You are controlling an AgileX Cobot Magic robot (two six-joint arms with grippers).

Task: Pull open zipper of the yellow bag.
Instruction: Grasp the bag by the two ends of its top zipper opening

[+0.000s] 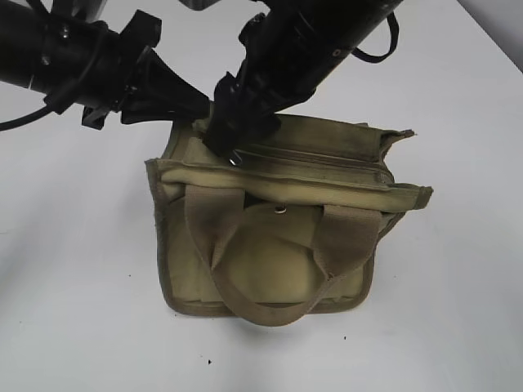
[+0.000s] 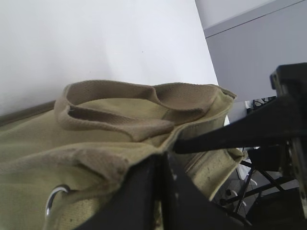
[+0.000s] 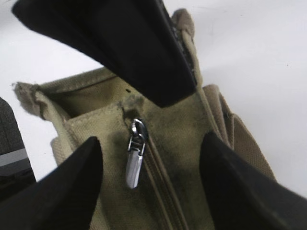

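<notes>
Left gripper (image 2: 165,158) pinched on bag (image 1: 278,269) corner at ten o'clock; right gripper (image 3: 148,158) spread around zipper pull (image 3: 134,160), best closed squarely before tugging.

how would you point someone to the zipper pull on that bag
Find the yellow bag on the white table. Follow the zipper along its top to the end beneath the right gripper. The pull tab is a small silver strip hanging there, unlike the round snap button.
</notes>
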